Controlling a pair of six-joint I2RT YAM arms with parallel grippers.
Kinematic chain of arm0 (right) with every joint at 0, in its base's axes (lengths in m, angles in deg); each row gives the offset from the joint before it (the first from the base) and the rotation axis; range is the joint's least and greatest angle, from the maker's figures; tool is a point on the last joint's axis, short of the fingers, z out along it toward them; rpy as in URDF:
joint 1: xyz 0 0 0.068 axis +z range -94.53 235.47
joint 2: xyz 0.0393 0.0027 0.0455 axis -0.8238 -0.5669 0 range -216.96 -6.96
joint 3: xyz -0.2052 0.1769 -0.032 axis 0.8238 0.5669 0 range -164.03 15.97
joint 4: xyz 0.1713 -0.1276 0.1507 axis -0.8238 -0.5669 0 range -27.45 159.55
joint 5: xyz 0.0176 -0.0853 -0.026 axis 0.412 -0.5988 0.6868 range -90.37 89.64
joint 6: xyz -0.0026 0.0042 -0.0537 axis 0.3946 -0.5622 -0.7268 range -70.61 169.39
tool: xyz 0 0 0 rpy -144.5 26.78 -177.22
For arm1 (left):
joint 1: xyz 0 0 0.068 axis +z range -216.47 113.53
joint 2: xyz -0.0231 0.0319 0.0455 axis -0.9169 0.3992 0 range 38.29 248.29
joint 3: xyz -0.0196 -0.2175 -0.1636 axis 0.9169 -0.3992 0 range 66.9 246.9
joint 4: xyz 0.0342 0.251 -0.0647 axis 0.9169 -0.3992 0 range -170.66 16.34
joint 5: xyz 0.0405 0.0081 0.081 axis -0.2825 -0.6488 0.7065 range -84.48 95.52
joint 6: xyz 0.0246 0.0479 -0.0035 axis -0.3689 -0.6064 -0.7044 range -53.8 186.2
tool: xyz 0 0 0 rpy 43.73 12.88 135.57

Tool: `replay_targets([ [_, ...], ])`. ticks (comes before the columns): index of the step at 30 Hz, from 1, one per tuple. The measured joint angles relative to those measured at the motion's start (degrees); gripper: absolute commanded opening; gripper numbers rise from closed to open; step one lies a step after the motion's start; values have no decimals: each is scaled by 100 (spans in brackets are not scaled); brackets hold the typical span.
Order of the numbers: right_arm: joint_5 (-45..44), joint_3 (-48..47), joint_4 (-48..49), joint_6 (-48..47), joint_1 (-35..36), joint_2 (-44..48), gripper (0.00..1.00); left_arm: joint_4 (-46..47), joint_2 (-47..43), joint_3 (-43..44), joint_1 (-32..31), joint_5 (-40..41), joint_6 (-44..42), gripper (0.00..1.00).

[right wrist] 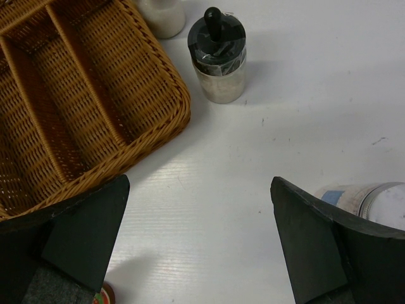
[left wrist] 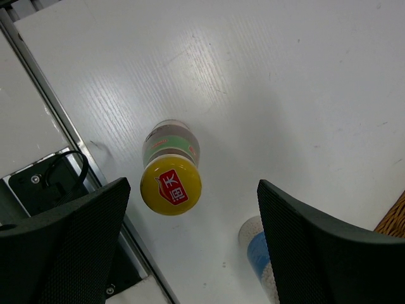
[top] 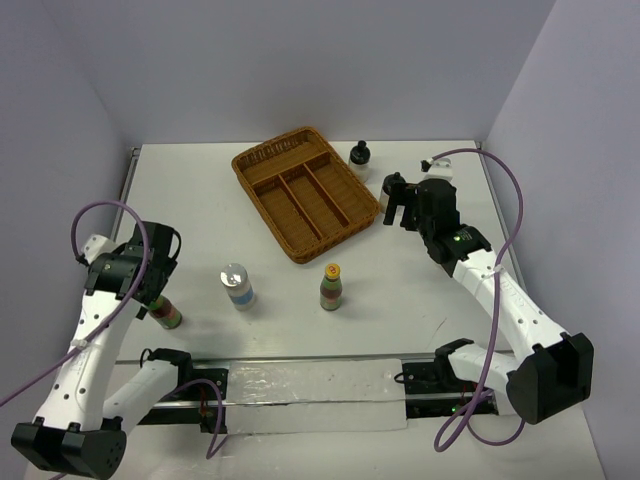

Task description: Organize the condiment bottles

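- The white table (top: 200,200) carries everything. The wicker basket (top: 270,145) lies askew at its far middle, with its three long compartments and one cross compartment all bare.
- The left gripper (left wrist: 190,190) hangs near the table's left front with its jaws spread wide. One yellow-capped bottle (left wrist: 171,185) stands upright between the fingers (left wrist: 69,240), closer to one than the other, with a gap on each side.
- The right gripper (right wrist: 199,190) is also spread wide. It grips nothing and sits over bare table just beside the basket's right corner.
- A white bottle (top: 237,285) with a silver cap and a second yellow-capped bottle (top: 331,288) stand apart in the open middle, in front of the basket.
- A black-capped bottle (right wrist: 218,57) stands just beside the basket's far right edge.
- The left wrist view shows the red mark on the yellow cap, which the top view hides under the arm.
- Only the right wrist view makes clear another white bottle (right wrist: 370,201), with a blue label and a silver top, half hidden behind a finger. It also shows a pale bottle (right wrist: 161,16) cut off by the top edge.
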Motion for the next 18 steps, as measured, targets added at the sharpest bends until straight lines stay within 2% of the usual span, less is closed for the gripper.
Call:
replay_targets([
  [18, 56, 0, -3, 0, 0, -63, 100, 0, 349, -139, 0, 90, 582, 86],
])
